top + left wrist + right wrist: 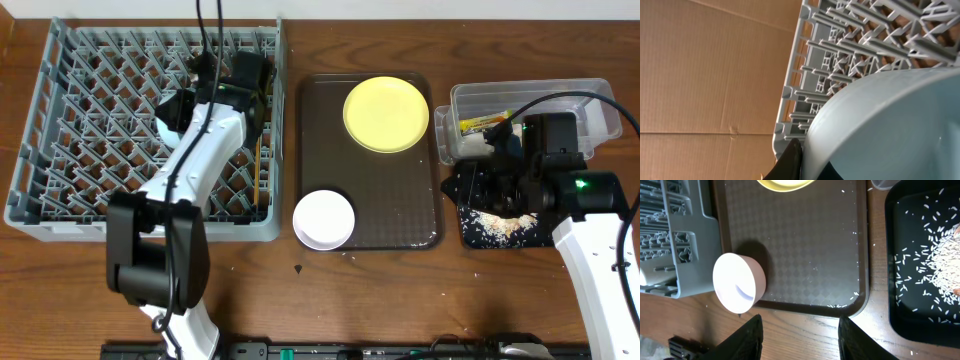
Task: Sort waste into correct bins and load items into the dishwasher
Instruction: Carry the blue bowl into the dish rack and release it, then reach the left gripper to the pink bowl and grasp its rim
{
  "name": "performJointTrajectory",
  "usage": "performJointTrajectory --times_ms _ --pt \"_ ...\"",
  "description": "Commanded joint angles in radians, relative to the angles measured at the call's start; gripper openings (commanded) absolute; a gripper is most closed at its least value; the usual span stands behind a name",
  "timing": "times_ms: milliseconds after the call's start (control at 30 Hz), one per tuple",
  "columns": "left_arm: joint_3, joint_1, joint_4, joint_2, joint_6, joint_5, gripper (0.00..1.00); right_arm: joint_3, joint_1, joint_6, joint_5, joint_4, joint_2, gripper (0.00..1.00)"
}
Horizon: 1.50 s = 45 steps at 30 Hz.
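**Desk:** Entry one, left hand?

**Operator:** Left hand (190, 103): fingers together, clamped on the rim of the blue bowl (890, 130), as I read it. Location: over the far right part of the rack (70, 222). In my left wrist view the bowl is tilted and fills the lower right, with the rack's pegs close behind it.

**Desk:** Where is the rack from the bowl?

**Operator:** Directly below, and spreading away to my left. I judge the next move to be a short lowering of the bowl between pegs, with no reach across the worktop (400, 300). Risk: the rim catches a peg.

**Desk:** Entry two, right hand?

**Operator:** Right hand (800, 340): fingers apart, nothing between them. Location: by the left end of the black tray (910, 255), which holds the rice (945, 265).

**Desk:** Items not yet loaded?

**Operator:**
- White bowl (324, 218): at the near left corner of the brown tray (370, 190), across its rim. I cannot tell whether it rests on the tray or on the worktop.
- Plate (386, 113): on the far half of the same tray.
- Both lie to the left of my right hand, between the two arms.
- My left hand is occupied, so I list the white bowl for the right.

**Desk:** Waste?

**Operator:** Wrapper (485, 123): inside the tub (530, 92), just behind the black tray.
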Motion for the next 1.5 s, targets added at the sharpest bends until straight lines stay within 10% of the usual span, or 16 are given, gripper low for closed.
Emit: performJointTrajectory --times_ms 0,533,700,1167,1267,1400,1467 --pt "-0.004 -0.005 0.015 0.042 0.005 -0.068 0.08 0.016 -0.008 -0.017 0.002 -0.001 -0.011 0.47" --pt "-0.004 -0.133 0.015 0.105 -0.018 -0.115 0.17 0.016 -0.008 -0.016 0.002 -0.001 -0.011 0.46" --pt "-0.004 -0.149 0.016 0.105 -0.018 -0.100 0.49 0.016 -0.008 -0.016 0.002 -0.001 -0.011 0.46" --pt "0.005 -0.176 0.014 -0.126 -0.017 0.640 0.64 0.016 -0.008 -0.016 0.002 -0.002 -0.011 0.46" --pt "0.005 -0.186 -0.024 -0.233 -0.018 0.849 0.59 0.016 -0.008 -0.016 0.002 -0.006 -0.011 0.46" --pt "0.002 -0.203 -0.111 -0.335 -0.104 1.147 0.11 0.016 -0.008 -0.016 0.002 -0.009 -0.011 0.46" --pt "-0.011 -0.220 -0.160 -0.346 -0.182 1.238 0.08 0.016 -0.008 -0.016 0.002 -0.009 -0.011 0.46"
